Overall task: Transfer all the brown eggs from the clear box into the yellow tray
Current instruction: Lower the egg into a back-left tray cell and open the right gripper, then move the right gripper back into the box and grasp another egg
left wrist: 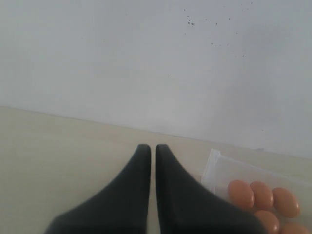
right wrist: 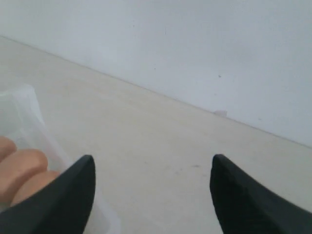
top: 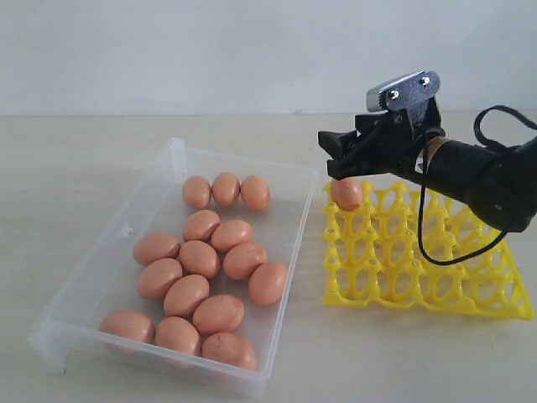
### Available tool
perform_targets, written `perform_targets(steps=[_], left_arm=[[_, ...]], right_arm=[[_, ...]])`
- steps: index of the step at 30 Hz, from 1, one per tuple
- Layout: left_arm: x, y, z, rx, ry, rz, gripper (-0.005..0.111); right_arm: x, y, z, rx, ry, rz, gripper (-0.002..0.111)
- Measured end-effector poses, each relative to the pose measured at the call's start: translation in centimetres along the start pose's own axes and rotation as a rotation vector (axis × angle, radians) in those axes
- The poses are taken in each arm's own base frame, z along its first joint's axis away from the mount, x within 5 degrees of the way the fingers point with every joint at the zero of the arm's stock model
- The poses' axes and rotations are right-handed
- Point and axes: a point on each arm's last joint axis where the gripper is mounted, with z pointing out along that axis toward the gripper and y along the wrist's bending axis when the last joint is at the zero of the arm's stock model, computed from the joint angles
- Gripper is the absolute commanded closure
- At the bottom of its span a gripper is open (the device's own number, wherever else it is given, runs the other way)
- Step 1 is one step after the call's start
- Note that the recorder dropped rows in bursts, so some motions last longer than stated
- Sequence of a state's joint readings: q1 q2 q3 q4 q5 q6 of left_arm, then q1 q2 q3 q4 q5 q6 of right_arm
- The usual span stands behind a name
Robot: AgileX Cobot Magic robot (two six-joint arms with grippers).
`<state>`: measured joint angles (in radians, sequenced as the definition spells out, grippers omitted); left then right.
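Right hand [top: 334,158] hovering with fingers apart, just above a brown egg [top: 346,193] sitting in the yellow tray [top: 403,284], far-left corner cup.

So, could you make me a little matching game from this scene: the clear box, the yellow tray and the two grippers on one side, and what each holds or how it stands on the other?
Things:
1. clear box
2. yellow tray
3. left gripper
4. right gripper

States:
A. jaws open, nothing between them
B. jaws shut, nothing held
C. holds a single brown egg in a corner cup
D. holds all the other brown eggs

Pairs: 1-D, 2-C, 3-B, 4-A
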<state>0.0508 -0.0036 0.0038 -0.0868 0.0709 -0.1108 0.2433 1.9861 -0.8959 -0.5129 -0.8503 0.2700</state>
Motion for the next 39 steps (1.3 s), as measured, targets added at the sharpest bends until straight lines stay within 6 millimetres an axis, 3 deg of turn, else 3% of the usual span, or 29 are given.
perform_targets(steps=[1, 3, 4, 7, 10, 14, 19, 23, 28, 32, 39], left_arm=[[0.0, 0.0, 0.0, 0.0, 0.0, 0.0, 0.103], [0.0, 0.0, 0.0, 0.0, 0.0, 0.0, 0.103], [0.0, 0.0, 0.0, 0.0, 0.0, 0.0, 0.103], [0.0, 0.0, 0.0, 0.0, 0.0, 0.0, 0.103], [0.0, 0.0, 0.0, 0.0, 0.0, 0.0, 0.103], [0.0, 0.0, 0.0, 0.0, 0.0, 0.0, 0.103], [0.0, 0.0, 0.0, 0.0, 0.0, 0.0, 0.103], [0.0, 0.0, 0.0, 0.0, 0.0, 0.0, 0.103], [0.0, 0.0, 0.0, 0.0, 0.0, 0.0, 0.103], [0.0, 0.0, 0.0, 0.0, 0.0, 0.0, 0.103], [0.0, 0.0, 0.0, 0.0, 0.0, 0.0, 0.103]], right_arm=[[-1.0, 0.3, -0.3, -0.023, -0.017, 0.014, 0.061], [-2.1, 1.0, -0.8, -0.097, -0.018, 0.034, 0.1], [-2.7, 1.7, -1.2, -0.172, -0.005, 0.02, 0.108], [-3.7, 4.0, -1.8, -0.345, 0.06, -0.022, 0.109], [-5.0, 7.0, -0.6, -0.418, 0.228, -0.051, 0.109], [-6.0, 9.6, 0.9, -0.361, 0.375, -0.136, 0.109], [-8.7, 12.0, 2.3, -0.314, 0.354, -0.07, 0.109], [-9.4, 11.7, 3.9, -0.245, 0.34, 0.017, 0.109], [-6.9, 11.2, 6.0, -0.183, 0.395, 0.07, 0.109], [-4.8, 9.9, 7.0, -0.047, 0.424, 0.004, 0.109], [-6.2, 7.6, 6.7, 0.183, 0.375, -0.158, 0.109]])
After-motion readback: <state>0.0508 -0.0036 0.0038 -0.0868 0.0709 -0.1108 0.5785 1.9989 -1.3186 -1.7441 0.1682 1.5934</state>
